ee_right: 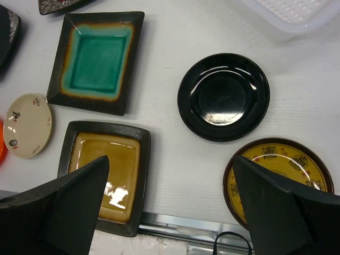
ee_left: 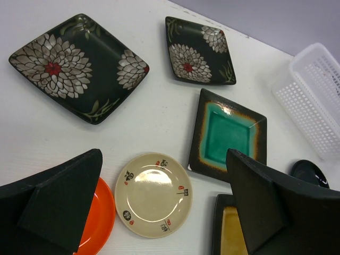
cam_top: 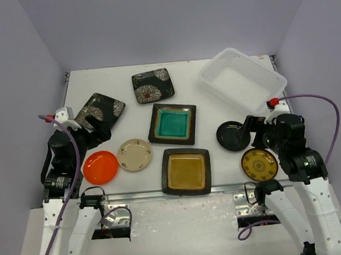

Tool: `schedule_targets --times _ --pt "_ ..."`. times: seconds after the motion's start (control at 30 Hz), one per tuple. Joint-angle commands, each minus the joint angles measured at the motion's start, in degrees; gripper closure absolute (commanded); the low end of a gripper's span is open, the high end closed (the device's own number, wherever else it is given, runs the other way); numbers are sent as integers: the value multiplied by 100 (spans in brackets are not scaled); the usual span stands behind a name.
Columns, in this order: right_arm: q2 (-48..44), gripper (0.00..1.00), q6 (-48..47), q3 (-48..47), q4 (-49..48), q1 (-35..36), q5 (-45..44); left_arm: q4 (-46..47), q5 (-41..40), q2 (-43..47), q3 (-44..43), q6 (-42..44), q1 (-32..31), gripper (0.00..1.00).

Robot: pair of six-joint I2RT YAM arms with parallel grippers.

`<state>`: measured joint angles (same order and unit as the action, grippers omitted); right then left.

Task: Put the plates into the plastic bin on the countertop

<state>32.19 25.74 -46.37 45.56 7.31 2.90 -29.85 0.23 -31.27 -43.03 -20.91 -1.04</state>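
Across the white worktop point(cam_top: 221, 159), outside the plastic bin point(cam_top: 242, 80) at its far right corner, lie a near floral plate point(cam_top: 100, 110) at left, a far floral plate point(cam_top: 153, 85) behind it, the teal-centred plate point(cam_top: 172, 124) and amber-centred plate point(cam_top: 186, 171) in the middle, the orange plate point(cam_top: 100, 167) beside the cream plate point(cam_top: 134, 154) near left, and the black round plate point(cam_top: 231, 135) and yellow-patterned plate point(cam_top: 259, 164) near right. The left end effector point(ee_left: 163, 153) hangs released, jaws wide and empty, above the orange and cream plates. The right end effector point(ee_right: 171, 158), likewise released and empty, hangs above the black round and yellow-patterned plates.
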Motion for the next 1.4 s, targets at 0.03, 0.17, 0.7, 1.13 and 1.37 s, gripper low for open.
schedule_targets --times 0.03,0.17,0.7,1.13,1.37 --pt "-165 1 110 61 -218 2 -277 295 144 -20 26 8 51 0" --pt "-477 1 96 268 -528 7 46 302 144 -13 31 8 51 0" --pt "2728 1 1083 602 -3597 982 2269 260 39 -176 31 -10 -9 0" --pt "6070 3 1042 -574 -4666 1357 1024 239 75 -333 35 -10 -132 0" --pt "7256 23 1369 -1184 -4697 1256 1292 243 76 -324 43 -10 -206 0"
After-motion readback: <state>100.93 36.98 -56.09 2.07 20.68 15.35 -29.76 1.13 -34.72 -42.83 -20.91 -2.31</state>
